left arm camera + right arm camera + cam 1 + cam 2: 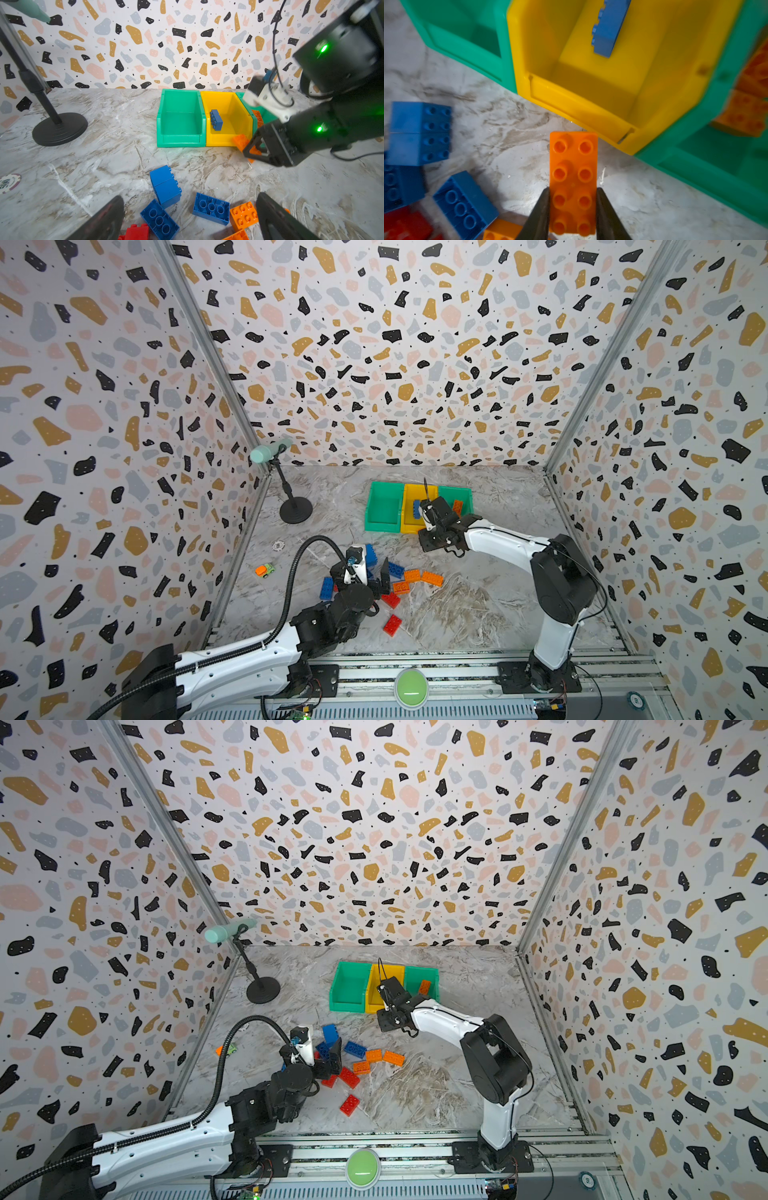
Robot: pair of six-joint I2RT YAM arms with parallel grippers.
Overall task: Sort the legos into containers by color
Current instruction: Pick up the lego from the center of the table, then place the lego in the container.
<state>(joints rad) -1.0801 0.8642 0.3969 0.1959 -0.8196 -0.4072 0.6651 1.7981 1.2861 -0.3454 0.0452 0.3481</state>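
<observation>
Nearest, the left gripper [190, 197] is held with its fingers wide apart over the loose legos [432, 578], with nothing gripped between them. Further out, the right gripper [573, 193] is clamped across the short width of 1 orange brick [573, 164]. The brick's long axis runs straight out from the fingers toward the front wall of the yellow container [581, 108]. Beyond, the green container [457, 489] with orange bricks [457, 506] inside is found at about 1 o'clock from that gripper in a top view. A swing toward 1 o'clock is judged necessary, and the right arm is the nearer.
</observation>
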